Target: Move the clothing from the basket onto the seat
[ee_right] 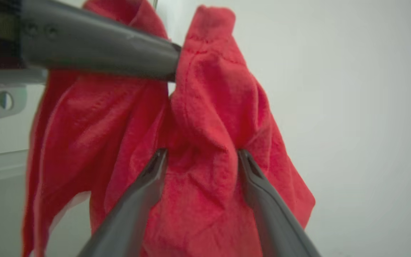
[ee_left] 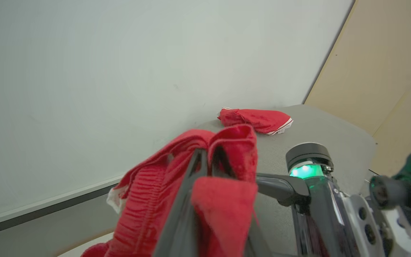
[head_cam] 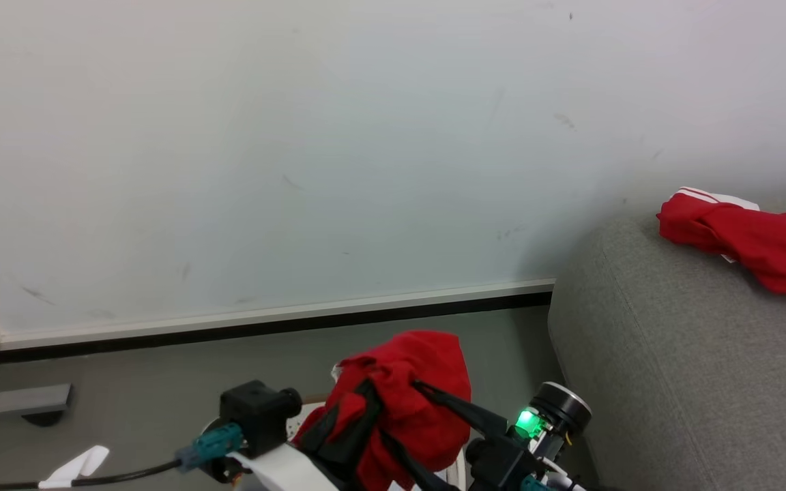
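Note:
A bunched red garment (head_cam: 406,395) hangs off the floor low in the head view, held by my left gripper alone. My left gripper (head_cam: 366,406) is shut on it, its dark fingers (ee_left: 196,167) wrapped in the fabric. My right gripper (ee_right: 200,157) is open, with a thick fold of the same garment between its fingers (ee_right: 155,167); it reaches in from the right (head_cam: 427,392). A second red garment with white stripe trim (head_cam: 748,245) lies on the grey sofa (head_cam: 673,368) at the right. A sliver of the white basket (head_cam: 301,416) with its brown rim peeks out below the held garment.
A pale wall with a white and black baseboard (head_cam: 270,320) runs behind. On the grey floor at the left sits a flat grey block (head_cam: 18,402). The sofa's rounded arm stands close to my right arm. A beige panel (ee_left: 387,71) rises beyond the sofa.

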Tool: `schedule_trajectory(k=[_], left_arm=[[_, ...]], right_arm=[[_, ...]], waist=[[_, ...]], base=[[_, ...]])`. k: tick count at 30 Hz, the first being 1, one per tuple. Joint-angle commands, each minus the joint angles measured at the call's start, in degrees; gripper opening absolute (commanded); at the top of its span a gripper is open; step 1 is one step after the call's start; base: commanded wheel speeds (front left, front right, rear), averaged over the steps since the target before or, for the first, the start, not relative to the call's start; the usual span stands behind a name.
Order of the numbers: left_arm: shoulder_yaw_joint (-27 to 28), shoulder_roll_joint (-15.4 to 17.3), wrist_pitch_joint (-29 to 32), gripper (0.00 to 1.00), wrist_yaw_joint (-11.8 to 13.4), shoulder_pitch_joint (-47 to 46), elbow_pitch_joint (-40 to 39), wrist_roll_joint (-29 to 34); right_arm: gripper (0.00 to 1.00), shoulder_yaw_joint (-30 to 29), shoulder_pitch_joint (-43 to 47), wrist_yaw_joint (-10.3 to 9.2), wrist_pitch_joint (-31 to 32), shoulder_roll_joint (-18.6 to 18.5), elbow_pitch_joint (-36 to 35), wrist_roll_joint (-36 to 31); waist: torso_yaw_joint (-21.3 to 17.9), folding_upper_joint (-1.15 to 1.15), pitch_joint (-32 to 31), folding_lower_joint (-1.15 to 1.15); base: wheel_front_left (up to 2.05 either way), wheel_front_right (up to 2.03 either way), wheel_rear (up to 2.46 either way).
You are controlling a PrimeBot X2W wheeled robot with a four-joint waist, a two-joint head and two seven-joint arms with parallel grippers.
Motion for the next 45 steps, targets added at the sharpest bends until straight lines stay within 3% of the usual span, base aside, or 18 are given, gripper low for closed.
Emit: schedule_trajectory(k=[1,2,3,9,12,13,14,25,35,41,45], left_arm=[[-0.5,-0.2,0.3,0.0,-0.3,-0.7,-0.3,0.6],[-0.8,-0.5,0.5,0.0,-0.5,-0.8,-0.3,0.7],[-1.1,-0.8,0.6,0.0,-0.6,-0.8,-0.2,0.7],[-1.3,-1.1,-0.5,0.02,0.0,-0.2,1.8,1.2],[-1.2,-1.1,-1.4,0.26,0.0,0.2,2.9,1.3],[-1.1,-1.2,-1.9,0.5,0.0,0.3,3.3,1.5],[-1.3,-1.2,-2.4,1.0,-0.1,0.2,3.6,1.9],[-3.4,-3.0,-5.8,1.0,-1.3,-1.0,7.0,4.2],[-4.2,-4.6,-7.4,1.0,-2.1,-3.3,8.8,5.2],[-4.4,-4.4,-7.4,1.0,-2.1,-4.7,9.4,6.3],[-4.5,-3.8,-6.4,1.0,-2.6,-7.3,8.6,6.8]], right_arm=[[1.0,0.8,-1.2,-0.12,0.0,0.4,1.5,0.6],[0.24,1.2,-1.4,-0.12,0.0,0.6,2.7,1.6],[0.0,1.6,-1.8,-0.12,0.0,0.8,3.6,2.6],[0.0,-0.8,-2.3,-0.12,0.0,1.6,4.7,6.6],[0.0,-3.1,-2.3,-0.12,0.0,1.6,4.6,7.1],[0.0,-4.0,-2.4,-0.13,0.0,1.3,4.4,7.1],[0.0,-5.0,-2.6,-0.13,0.0,1.0,4.2,6.9],[0.0,-14.8,-4.2,-0.13,0.0,-3.3,1.2,3.9],[0.0,-19.9,-4.0,-0.13,0.0,-5.1,-1.3,1.9],[0.0,-23.1,-3.3,-0.13,0.0,-5.0,-2.2,1.3],[0.0,-26.9,-4.8,-0.13,0.0,-5.0,-2.5,1.3]], waist=[[0.2,0.0,-0.1,0.0],[0.4,0.0,-0.1,0.0],[0.6,0.0,-0.2,0.0],[0.7,0.0,-0.1,0.0],[0.2,0.0,0.2,0.0],[-0.1,0.0,0.3,0.0],[-0.4,0.0,0.5,0.0],[-7.9,0.0,2.9,0.0],[-16.2,0.0,5.8,0.0],[-17.5,0.0,8.5,0.0],[-16.2,0.0,13.2,0.0]], base=[[0.0,0.0,0.0],[0.0,0.0,0.0],[0.0,0.0,0.0],[0.0,0.0,0.0],[0.0,0.0,0.0],[0.0,0.0,0.0],[0.0,0.0,0.0],[0.0,0.0,0.0],[0.0,0.0,0.0],[0.0,0.0,0.0],[0.0,0.0,0.0]])
